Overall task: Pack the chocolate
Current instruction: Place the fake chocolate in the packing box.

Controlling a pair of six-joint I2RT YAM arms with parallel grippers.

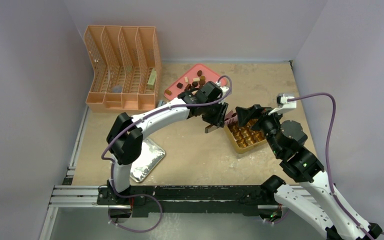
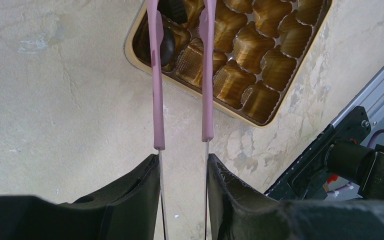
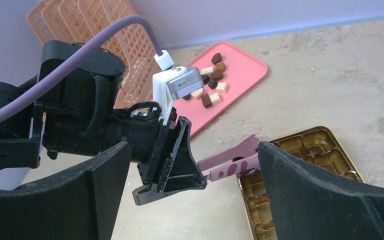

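Left tool [image 2: 183,159] clamped on pink tongs [image 2: 208,100], tips over a corner of gold box [image 2: 275,67] on bench [image 1: 195,155]. One dark chocolate piece [image 2: 167,45] in corner cell, just beside a tong arm. Right tool [image 3: 194,147] spread wide, holding nothing, near box. Other chocolate pieces [image 3: 211,82] on pink tray [image 3: 245,65].

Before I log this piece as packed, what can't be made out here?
- Left wrist: the tongs run off the top edge, so whether they pinch the dark chocolate is unclear.
- Top external: the left gripper and right gripper cover part of the gold box.
- Right wrist: that gripper's finger hides much of the box.
- Top external: chocolates on the pink tray are too small to count.
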